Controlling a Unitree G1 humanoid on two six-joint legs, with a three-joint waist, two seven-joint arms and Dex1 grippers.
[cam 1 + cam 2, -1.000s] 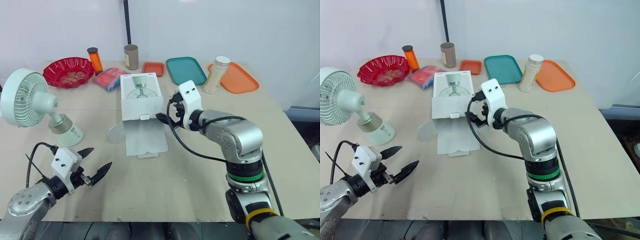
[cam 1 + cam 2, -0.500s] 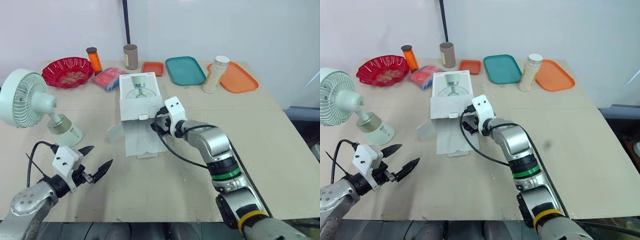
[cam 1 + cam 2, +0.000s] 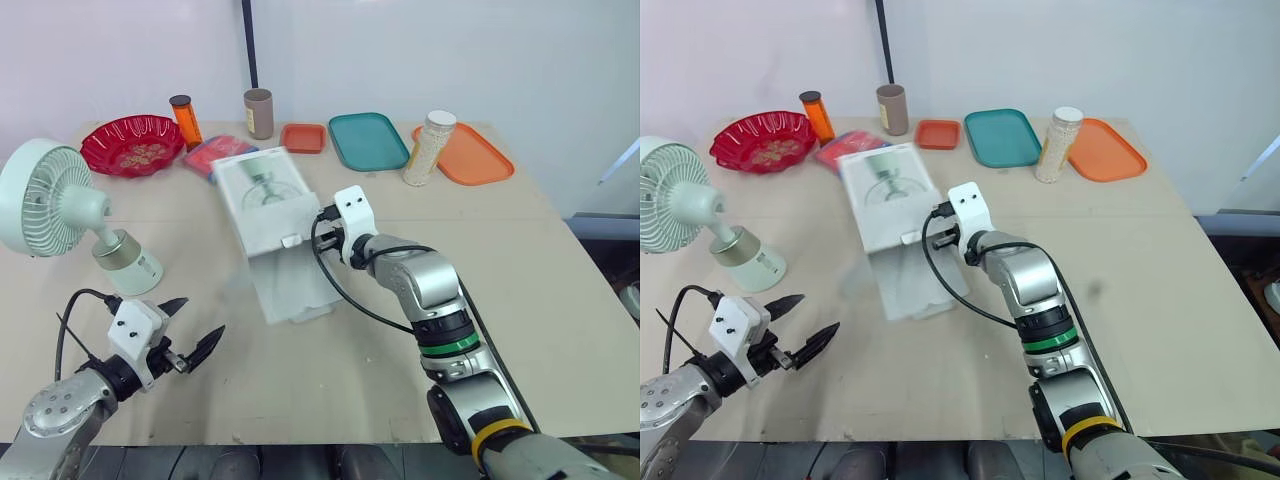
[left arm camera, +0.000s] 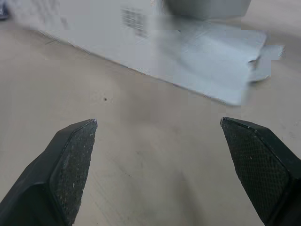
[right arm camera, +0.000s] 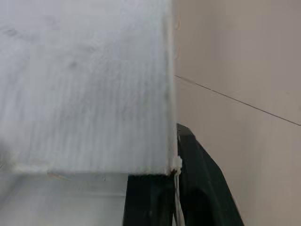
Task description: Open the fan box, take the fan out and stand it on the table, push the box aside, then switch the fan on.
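From the head, the fan point(image 3: 62, 205) stands upright near the table's point(image 3: 560, 260) left edge, out of the box point(image 3: 262, 200). The box lies mid-table with its flap open toward the near edge. Its long axis runs skewed, with the far end toward the left corner and the flap end nearer and further right. A red packet point(image 3: 205, 152) sits just beyond its far end. The right gripper point(image 3: 325, 228) is against the box's right long side, so the box lies to that gripper's left. This gripper is nearly closed. The left gripper point(image 3: 200, 318) hovers by the near left corner, spread wide and empty, well apart from the box and nearer the fan than the right one is.

From the left wrist, the two spread fingers point(image 4: 70, 160) frame bare table, with the box's side and flap lying ahead across the view.

From the right wrist, the box's white wall sits hard against the gripper, its corner edge touching it.

The step in hand looks like pushing the box aside. A sideways shove on a long side is likely to turn the box as much as slide it. For the switch, the left arm is the nearer one.
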